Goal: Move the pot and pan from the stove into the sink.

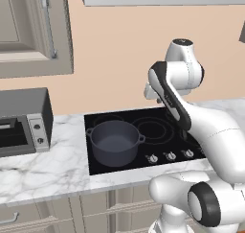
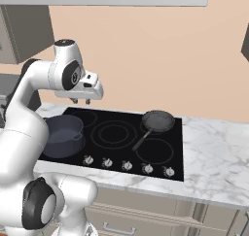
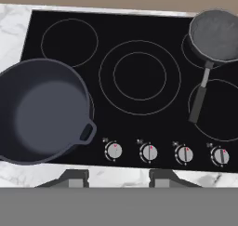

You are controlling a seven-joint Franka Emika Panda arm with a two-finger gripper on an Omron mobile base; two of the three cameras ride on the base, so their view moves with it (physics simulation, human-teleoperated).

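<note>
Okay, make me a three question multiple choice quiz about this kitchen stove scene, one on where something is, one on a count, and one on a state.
1. Where is the small dark-grey pan on the flat black glass cooktop?
A. back right burner
B. front left corner
C. off on the marble

2. How many silver knobs line the cooktop's front?
A. two
B. three
C. five

3. The deep blue-grey two-handled pot is:
A. lidded
B. uncovered and empty
C. tipped over

Answers: 1 A, in the hand view it sits far right at the back. 2 C, the right base view shows five. 3 B, its bare inside shows.

base views: flanking rear, downward; hand view: overhead; shared: stove [image 3: 139, 76]
</note>
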